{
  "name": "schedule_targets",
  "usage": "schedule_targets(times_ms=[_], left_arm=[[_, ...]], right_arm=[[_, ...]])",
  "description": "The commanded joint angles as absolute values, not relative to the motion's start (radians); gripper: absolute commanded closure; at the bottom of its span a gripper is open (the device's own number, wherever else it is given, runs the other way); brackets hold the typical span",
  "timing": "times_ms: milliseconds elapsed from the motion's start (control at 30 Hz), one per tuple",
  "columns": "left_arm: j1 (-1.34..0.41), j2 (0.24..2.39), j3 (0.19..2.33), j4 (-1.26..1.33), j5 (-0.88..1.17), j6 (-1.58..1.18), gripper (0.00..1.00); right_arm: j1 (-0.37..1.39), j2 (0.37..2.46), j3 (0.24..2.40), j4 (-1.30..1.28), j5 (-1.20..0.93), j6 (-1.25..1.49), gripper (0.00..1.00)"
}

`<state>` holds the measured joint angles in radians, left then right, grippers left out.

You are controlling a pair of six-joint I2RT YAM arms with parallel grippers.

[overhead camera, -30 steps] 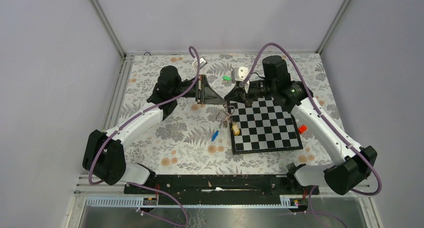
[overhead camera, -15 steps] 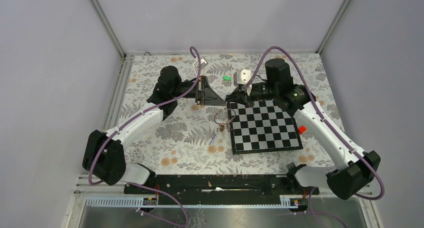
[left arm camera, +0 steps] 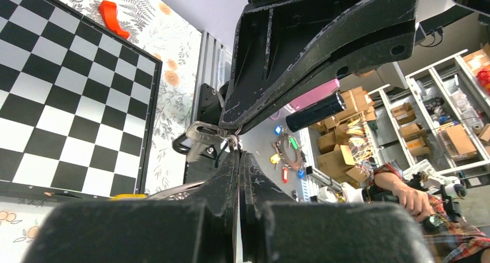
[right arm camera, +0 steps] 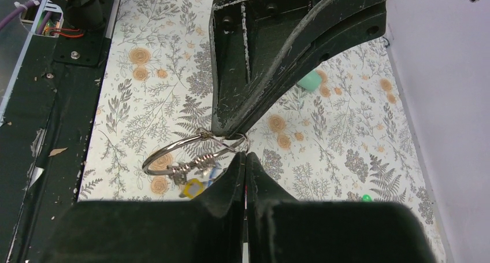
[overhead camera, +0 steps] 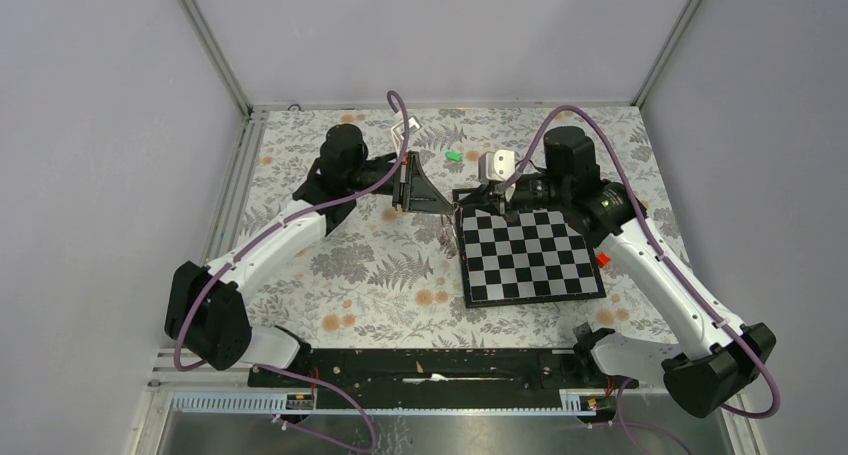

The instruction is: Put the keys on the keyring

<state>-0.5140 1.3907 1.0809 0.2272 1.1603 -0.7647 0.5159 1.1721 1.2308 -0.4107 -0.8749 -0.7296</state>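
Both arms reaching inward, left hand [left arm camera: 238,159] and right hand [right arm camera: 245,159] tip to tip, both closed tight

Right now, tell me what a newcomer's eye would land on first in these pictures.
The left gripper and right gripper meet tip to tip by the far left corner of the chessboard, both pinching the silvery keyring, whose yellow-headed key dangles above the floral tablecloth. The black-and-white chessboard itself, right of centre, stands out next, then the bright green key lying alone beyond the grippers.

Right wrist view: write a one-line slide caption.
Left fingers and right fingers, both shut, pinch the keyring above the floral table.
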Motion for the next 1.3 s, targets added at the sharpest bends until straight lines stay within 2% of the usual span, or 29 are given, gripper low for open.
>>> schedule_targets(times_ms=[0, 367, 867, 900, 1033, 1267], left_arm=[[-0.509, 1.377, 1.139, 0.152, 1.244, -0.672, 1.00], [-0.509, 1.395, 1.244, -0.151, 1.092, -0.391, 1.00], [-0.534, 1.438, 1.297, -0.168, 1.086, -0.318, 1.00], [-0.534, 1.434, 1.292, -0.161, 1.086, -0.305, 0.98], [-0.535, 1.411, 1.259, -0.120, 1.090, -0.222, 0.76], [-0.551, 1.395, 1.246, -0.173, 1.127, 0.139, 0.49]], right_arm=[[0.485, 1.137, 1.234, -0.428, -0.806, -0.768, 1.00], [0.485, 1.112, 1.261, -0.516, -0.836, -0.802, 1.00], [0.485, 1.163, 1.253, -0.426, -0.818, -0.692, 1.00], [0.484, 1.164, 1.259, -0.431, -0.818, -0.692, 1.00], [0.485, 1.175, 1.280, -0.448, -0.817, -0.692, 1.00], [0.485, 1.178, 1.285, -0.461, -0.845, -0.679, 1.00]])
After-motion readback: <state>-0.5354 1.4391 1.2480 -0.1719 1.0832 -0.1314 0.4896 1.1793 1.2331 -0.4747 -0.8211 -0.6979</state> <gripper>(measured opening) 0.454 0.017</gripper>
